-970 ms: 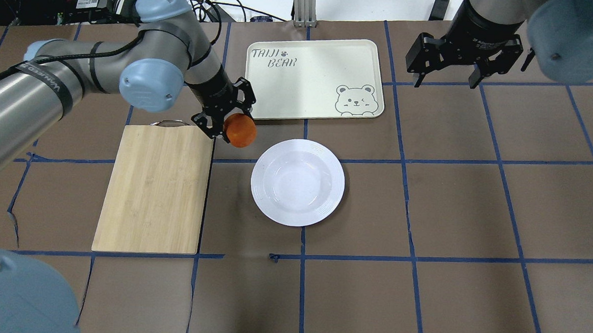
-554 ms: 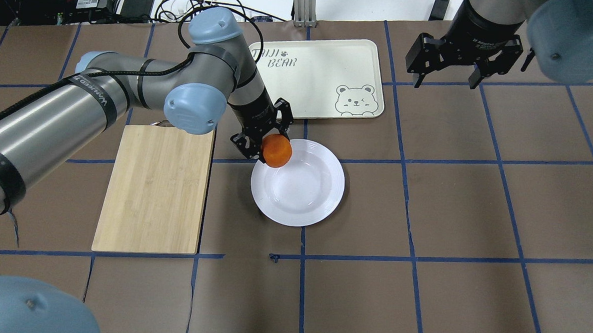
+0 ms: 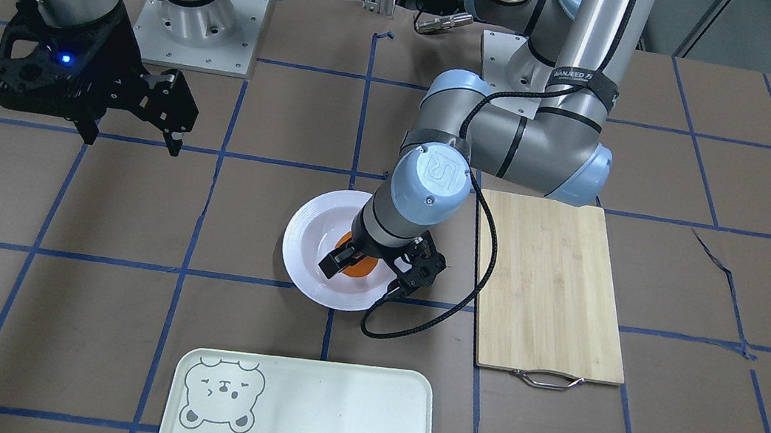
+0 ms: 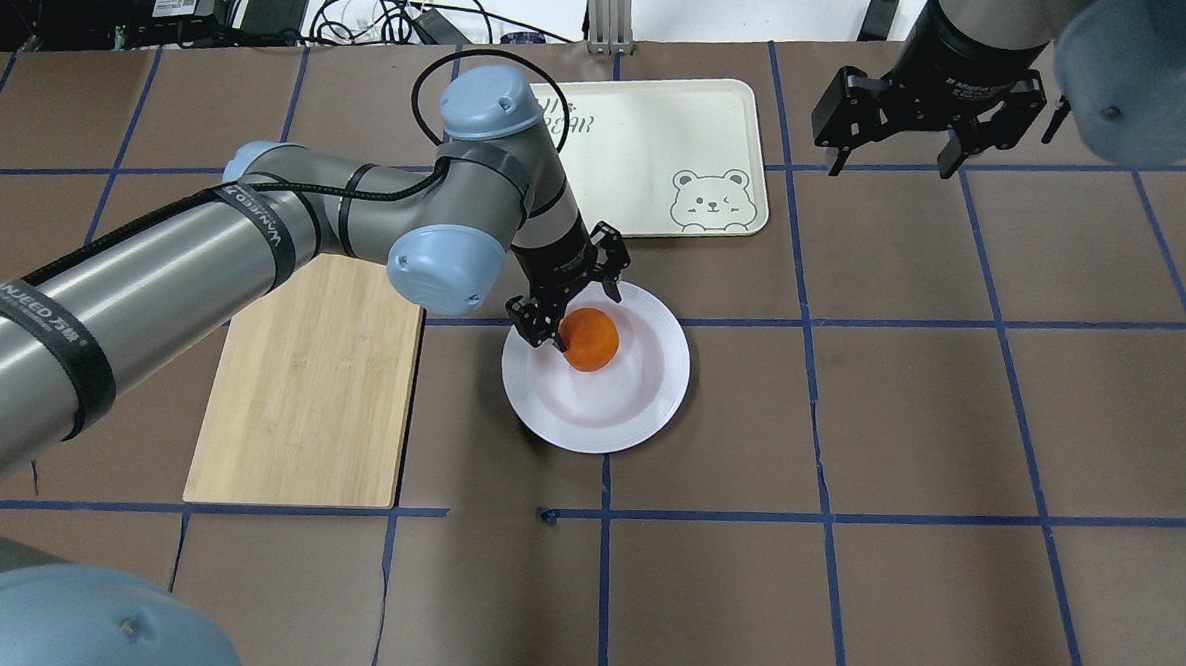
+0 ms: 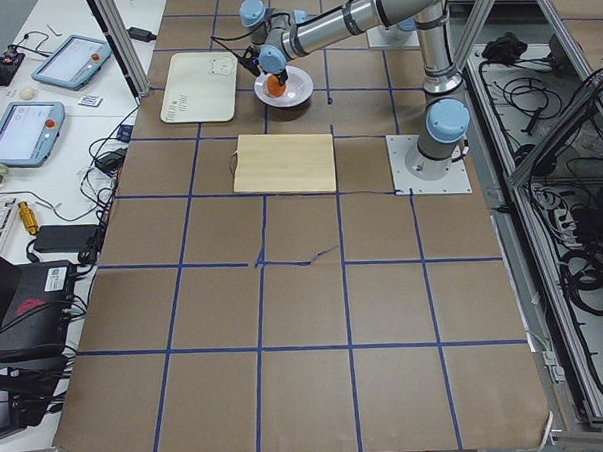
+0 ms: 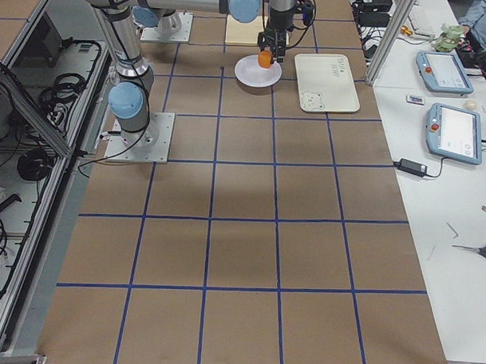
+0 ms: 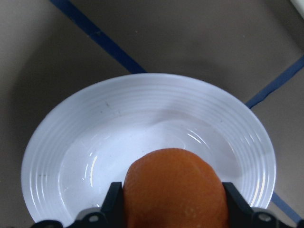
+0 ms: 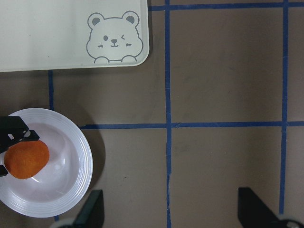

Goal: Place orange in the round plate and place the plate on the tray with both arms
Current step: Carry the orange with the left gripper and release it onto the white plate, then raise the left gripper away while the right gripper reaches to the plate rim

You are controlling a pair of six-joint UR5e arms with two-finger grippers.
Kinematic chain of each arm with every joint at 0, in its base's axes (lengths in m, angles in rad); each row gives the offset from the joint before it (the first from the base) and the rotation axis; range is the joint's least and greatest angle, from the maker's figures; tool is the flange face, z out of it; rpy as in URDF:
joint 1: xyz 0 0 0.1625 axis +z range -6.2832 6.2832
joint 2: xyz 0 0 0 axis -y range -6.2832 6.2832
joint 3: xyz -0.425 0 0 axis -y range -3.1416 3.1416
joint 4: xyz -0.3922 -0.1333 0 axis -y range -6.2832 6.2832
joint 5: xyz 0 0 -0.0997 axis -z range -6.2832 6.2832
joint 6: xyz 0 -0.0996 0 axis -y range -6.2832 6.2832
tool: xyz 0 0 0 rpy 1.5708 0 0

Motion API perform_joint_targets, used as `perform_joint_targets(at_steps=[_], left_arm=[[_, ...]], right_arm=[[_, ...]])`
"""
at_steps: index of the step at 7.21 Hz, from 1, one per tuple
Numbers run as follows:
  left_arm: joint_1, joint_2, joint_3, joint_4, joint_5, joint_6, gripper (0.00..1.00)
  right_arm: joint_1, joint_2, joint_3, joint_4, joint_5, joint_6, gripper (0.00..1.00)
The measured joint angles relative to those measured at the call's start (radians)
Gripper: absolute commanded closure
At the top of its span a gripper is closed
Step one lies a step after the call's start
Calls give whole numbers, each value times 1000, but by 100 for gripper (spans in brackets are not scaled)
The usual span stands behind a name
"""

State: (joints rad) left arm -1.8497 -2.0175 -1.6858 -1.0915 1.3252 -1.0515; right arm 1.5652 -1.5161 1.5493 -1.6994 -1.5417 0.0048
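One orange in left fingers over one round plate; one tray.

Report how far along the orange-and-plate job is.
Done: the orange is picked up. In hand: the left gripper holds it low over the round plate, jaws closed on it. Left: release it, then get the plate onto the tray, which lies bare; the right gripper hangs open, away from the plate.

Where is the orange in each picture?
Front-facing: orange at centre.
Overhead: orange just left of centre.
Left side: orange top, tiny.
Right side: orange top centre, tiny.
Left wrist: orange bottom centre, large.
Right wrist: orange lower left edge.
Shared landmark: the white plate beneath it.
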Motion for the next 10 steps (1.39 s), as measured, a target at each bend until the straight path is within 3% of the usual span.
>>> perform_joint_targets(at_steps=[1, 3, 5, 6, 8, 10], left_arm=[[6, 13, 9, 3, 17, 35, 0], [80, 43, 74, -16, 59, 319, 0], [178, 73, 159, -80, 106, 653, 0], [225, 94, 175, -112, 143, 726, 0], [307, 132, 183, -188, 230, 766, 0], [349, 156, 185, -216, 259, 771, 0]], right_arm=[[-1, 1, 0, -3, 0, -1, 0], [-7, 14, 0, -7, 7, -5, 0], [-31, 76, 25, -24, 96, 0, 0], [-36, 111, 74, -80, 168, 21, 0], [-8, 148, 256, -328, 253, 97, 0], [43, 207, 412, -592, 296, 172, 0]])
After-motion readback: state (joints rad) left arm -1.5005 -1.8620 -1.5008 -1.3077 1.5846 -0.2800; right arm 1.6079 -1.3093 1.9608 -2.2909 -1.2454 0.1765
